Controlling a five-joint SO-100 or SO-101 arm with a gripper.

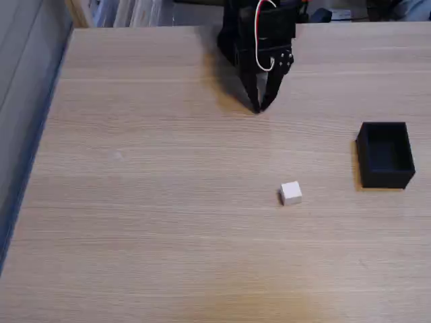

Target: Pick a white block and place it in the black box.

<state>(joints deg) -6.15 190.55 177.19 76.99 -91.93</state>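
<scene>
Block [291,192]: small white cube, resting flat on tabletop [148,202], slightly right of centre and a bit below mid-height in fixed view. Nothing touching it. One corner turned a little toward camera, faint shadow on its left side.

Box [384,154]: matte black, open top, thin walls, upright near right edge. From block, sits at about 2 o'clock, well apart. Inside looks dark; contents not readable.

Tool [258,108]: black, at top centre, hanging tips-down over tabletop. Two fingers converging to a point, tips pressed together or very nearly so; nothing pinched between them. Contact of tips with wood not clear from this angle. Red and white wires looped across arm body above fingers. From block, sits at about 11 o'clock, well apart; from box, about 10 o'clock, also well apart.

Tabletop: light wood grain running left to right. Blue-grey strip along left edge. Blurred shelving and clutter past far edge at 12 o'clock.
</scene>
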